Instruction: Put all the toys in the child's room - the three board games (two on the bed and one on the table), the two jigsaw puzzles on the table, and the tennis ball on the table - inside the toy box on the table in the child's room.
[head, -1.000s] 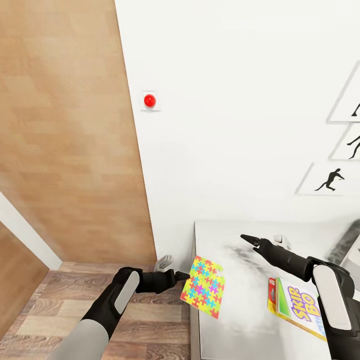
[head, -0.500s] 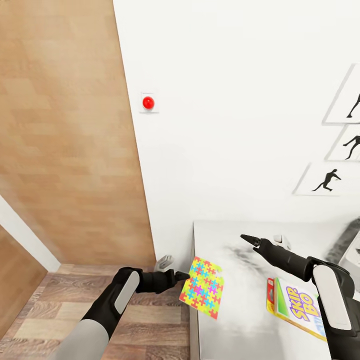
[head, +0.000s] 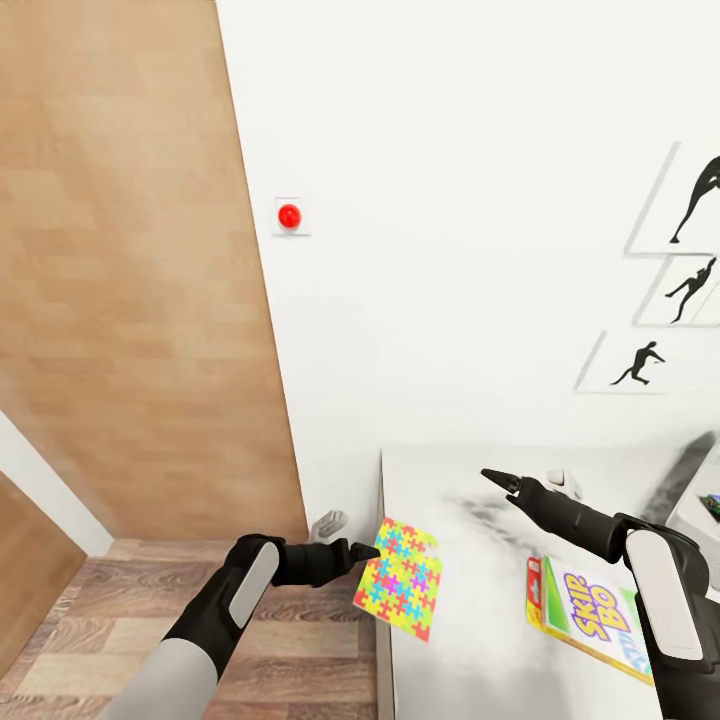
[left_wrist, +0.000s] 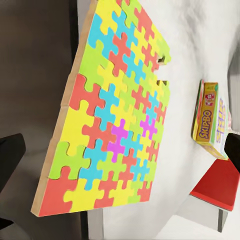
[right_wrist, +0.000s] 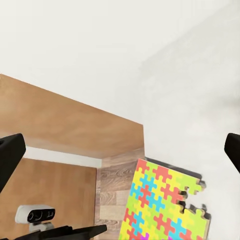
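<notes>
One jigsaw puzzle (head: 402, 580), a flat board of bright interlocking pieces, lies at the left edge of the pale table (head: 470, 480) and overhangs it; the left wrist view (left_wrist: 115, 115) shows its face and wooden rim. My left gripper (head: 368, 551) is open, its tip at the overhanging edge, and its fingers (left_wrist: 11, 152) stand wide apart. The SKIP-BO board game (head: 585, 615) lies flat on the table to the right. My right gripper (head: 492, 477) hovers open over the table's middle, fingers (right_wrist: 10, 150) spread, holding nothing. The toy box, tennis ball and bed are out of view.
A white wall with a red button (head: 289, 216) and framed silhouette pictures (head: 640, 365) rises behind the table. A wooden door panel (head: 130, 280) stands to the left above the wood floor (head: 300, 620). A red-topped piece (left_wrist: 216, 184) sits low beside the table.
The camera has shifted, so wall, table, puzzle and SKIP-BO box slide slightly left in the picture. Both grippers keep their pose and stay open.
</notes>
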